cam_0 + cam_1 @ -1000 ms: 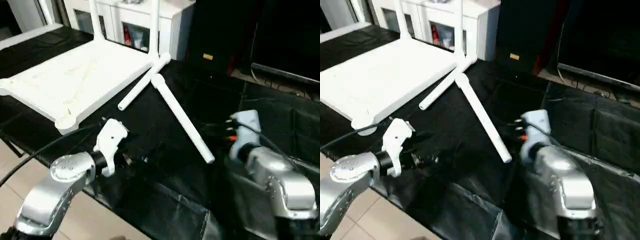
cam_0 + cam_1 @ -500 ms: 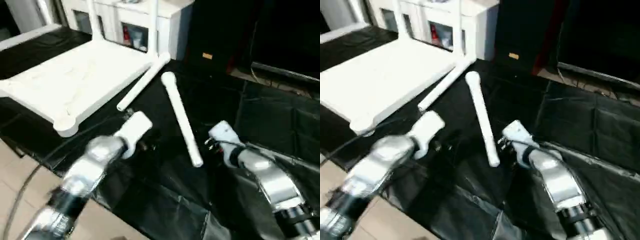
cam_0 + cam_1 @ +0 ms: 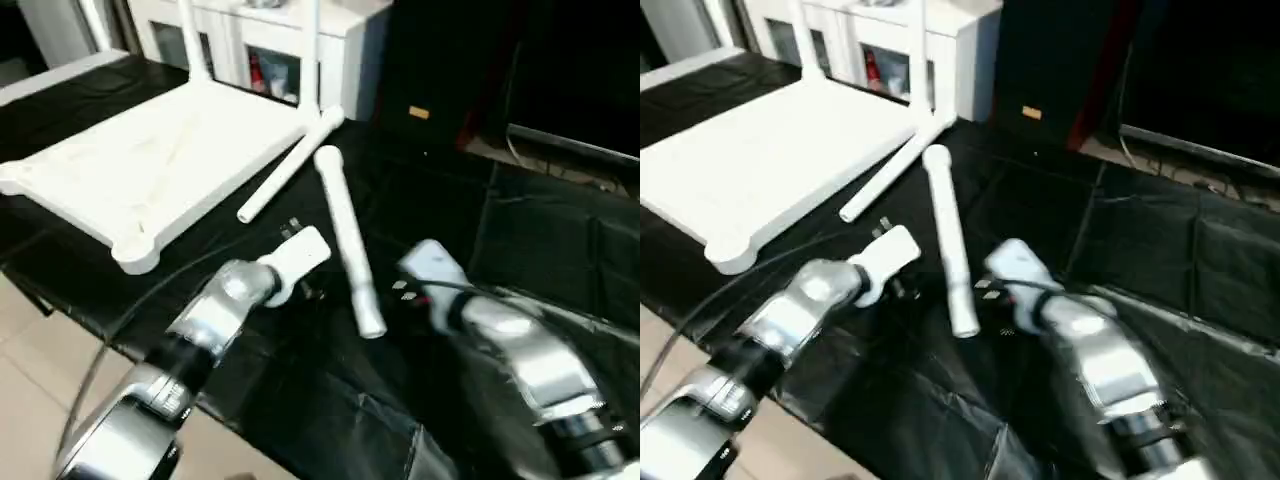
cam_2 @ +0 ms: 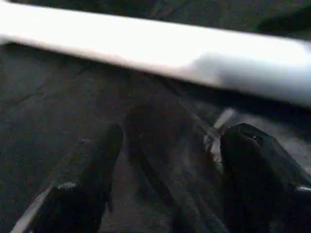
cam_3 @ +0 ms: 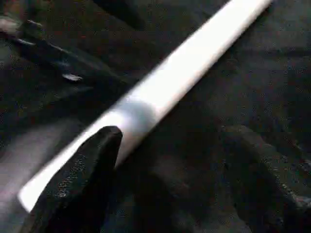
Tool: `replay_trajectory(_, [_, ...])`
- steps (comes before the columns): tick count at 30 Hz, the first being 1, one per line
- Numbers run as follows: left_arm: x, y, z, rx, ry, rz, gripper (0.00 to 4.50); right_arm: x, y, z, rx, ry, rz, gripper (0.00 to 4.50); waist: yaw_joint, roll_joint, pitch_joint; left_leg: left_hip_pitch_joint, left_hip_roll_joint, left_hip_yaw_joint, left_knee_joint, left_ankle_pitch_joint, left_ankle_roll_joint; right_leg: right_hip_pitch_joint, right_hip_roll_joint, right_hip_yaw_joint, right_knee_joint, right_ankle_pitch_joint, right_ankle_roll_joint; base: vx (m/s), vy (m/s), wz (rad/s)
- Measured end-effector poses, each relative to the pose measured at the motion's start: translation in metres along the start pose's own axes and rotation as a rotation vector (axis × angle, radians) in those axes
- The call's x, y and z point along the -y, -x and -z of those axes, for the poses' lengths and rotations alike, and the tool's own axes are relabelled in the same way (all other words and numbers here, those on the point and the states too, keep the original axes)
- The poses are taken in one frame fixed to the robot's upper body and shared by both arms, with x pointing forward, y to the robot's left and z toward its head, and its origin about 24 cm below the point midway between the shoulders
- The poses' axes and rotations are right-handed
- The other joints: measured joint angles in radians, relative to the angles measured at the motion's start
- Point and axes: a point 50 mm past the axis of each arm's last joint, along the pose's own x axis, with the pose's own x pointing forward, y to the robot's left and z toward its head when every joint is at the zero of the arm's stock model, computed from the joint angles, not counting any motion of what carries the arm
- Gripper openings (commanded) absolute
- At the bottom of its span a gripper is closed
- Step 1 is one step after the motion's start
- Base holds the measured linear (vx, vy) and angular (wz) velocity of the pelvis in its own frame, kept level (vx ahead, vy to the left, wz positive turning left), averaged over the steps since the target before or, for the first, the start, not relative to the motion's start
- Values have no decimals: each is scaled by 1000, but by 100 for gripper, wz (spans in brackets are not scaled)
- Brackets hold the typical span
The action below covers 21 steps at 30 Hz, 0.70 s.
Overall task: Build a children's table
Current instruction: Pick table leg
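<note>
The children's table top (image 3: pixel 150 160) lies upside down on the black cloth at the left, with two white legs (image 3: pixel 188 40) (image 3: pixel 311 50) standing upright in its far corners. One loose leg (image 3: pixel 285 170) lies slanting from the top's far right corner. Another loose leg (image 3: pixel 345 235) lies between my grippers. My left gripper (image 3: pixel 305 290) is just left of this leg's near end, open and empty; in the left wrist view the leg (image 4: pixel 160 46) runs across beyond the fingertips. My right gripper (image 3: pixel 400 293) is just right of it, open, one finger (image 5: pixel 82 179) beside the leg (image 5: pixel 160 87).
A white cabinet with glass doors (image 3: pixel 270 50) stands behind the table top. The black cloth (image 3: pixel 450 200) covers the work surface, and its near edge drops to a tiled floor (image 3: pixel 40 380). A black cable (image 3: pixel 130 310) trails from my left arm.
Both arms have reached inward to either side of the loose leg. That leg's near end has swung to the left. Both grippers stay open.
</note>
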Motion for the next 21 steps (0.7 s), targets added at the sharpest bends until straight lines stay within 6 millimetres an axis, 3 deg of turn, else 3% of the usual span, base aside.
replay_trajectory(13, [-33, 17, 18, -60, -58, -76, 382, -17, -8, -4, 2, -18, -111, 352, 8, 0, 0, 2, 0, 0, 0, 0, 0, 1, 0, 0, -1, 0, 0, 0, 0, 0])
replay_trajectory(21, [-38, 19, 10, 11, -50, -69, 382, -17, -10, -10, 24, -37, -123, 352, 17, 0, 0, 1, 0, 0, 0, -3, -5, 1, -1, 0, -1, 1, -1, 0, 0, 0])
